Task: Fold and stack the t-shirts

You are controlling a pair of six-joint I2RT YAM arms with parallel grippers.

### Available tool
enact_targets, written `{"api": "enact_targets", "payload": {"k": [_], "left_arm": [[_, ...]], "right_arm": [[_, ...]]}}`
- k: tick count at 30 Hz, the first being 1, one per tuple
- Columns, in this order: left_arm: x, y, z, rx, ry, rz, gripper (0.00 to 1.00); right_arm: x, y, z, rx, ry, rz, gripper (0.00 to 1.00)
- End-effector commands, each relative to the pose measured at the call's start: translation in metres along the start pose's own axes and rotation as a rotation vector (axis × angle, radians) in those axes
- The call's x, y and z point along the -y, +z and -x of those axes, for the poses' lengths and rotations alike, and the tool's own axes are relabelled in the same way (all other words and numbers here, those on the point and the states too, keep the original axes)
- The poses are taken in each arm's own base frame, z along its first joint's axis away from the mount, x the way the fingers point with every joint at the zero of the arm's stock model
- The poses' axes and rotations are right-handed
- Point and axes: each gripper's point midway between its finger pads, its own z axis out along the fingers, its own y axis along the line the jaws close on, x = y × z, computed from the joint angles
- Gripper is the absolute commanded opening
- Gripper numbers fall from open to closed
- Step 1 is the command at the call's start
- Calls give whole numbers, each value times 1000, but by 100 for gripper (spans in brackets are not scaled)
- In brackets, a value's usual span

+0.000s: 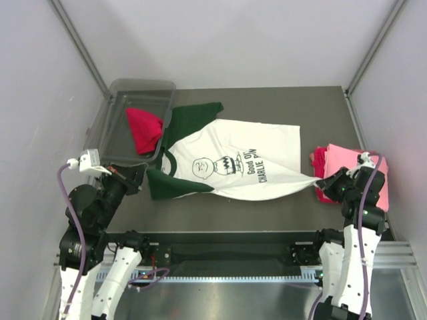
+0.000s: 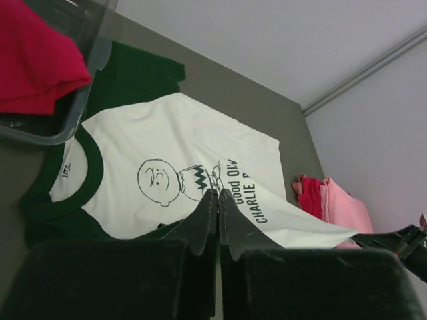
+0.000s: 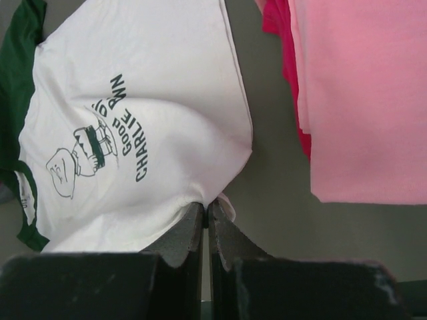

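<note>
Handling assessment: the white t-shirt (image 1: 200, 143) is thin, limp cloth, light and not fragile; it will sag and crease wherever it is unsupported, and it should drag across the worktop (image 1: 267, 100) rather than slide freely. Best holds, in my judgement, are hem corners and shoulder seams, taken as a pair so that an edge stays taut. Right claw (image 1: 327, 181), at 4 o'clock in the overhead view, is closed on the near hem corner, and the cloth is drawn to a point there. Left claw (image 2: 217, 197) sits at 8 o'clock beside the near green sleeve with its fingers together; no cloth is pinched between them. Appearance: white body, dark green sleeves and collar band, dark green cartoon face and lettering on the chest, print side up. The garment lies spread at the centre of the worktop, collar toward 9 o'clock and hem toward 3 o'clock, its far sleeve touching the clear bin (image 1: 110, 110) at 10 o'clock. A crimson t-shirt (image 1: 143, 127) is bunched inside that bin. At 3 o'clock a pink t-shirt (image 1: 343, 157) lies folded on a red t-shirt (image 1: 318, 160).
</note>
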Motion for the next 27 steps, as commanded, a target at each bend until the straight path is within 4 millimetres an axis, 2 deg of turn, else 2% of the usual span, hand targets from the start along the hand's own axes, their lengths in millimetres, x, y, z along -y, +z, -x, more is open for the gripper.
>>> {"api": "enact_targets", "payload": {"k": [1, 6, 11, 15, 18, 22, 27], "left_arm": [[-13, 15, -1, 3, -9, 60, 0], [-17, 23, 8, 53, -5, 84, 0], [-18, 38, 2, 26, -7, 74, 0], [-18, 56, -6, -12, 2, 59, 0], [-17, 67, -3, -11, 14, 53, 0], [-15, 78, 6, 3, 37, 59, 0], [-19, 93, 6, -14, 49, 85, 0]], "right_arm": [[9, 5, -6, -18, 24, -53, 0], [6, 22, -23, -84, 33, -36, 0], [-2, 32, -32, -91, 12, -28, 0], [6, 45, -48, -138, 2, -65, 0], [10, 49, -49, -140, -4, -89, 0], [13, 48, -41, -108, -3, -119, 0], [16, 52, -29, -89, -1, -174, 0]]}}
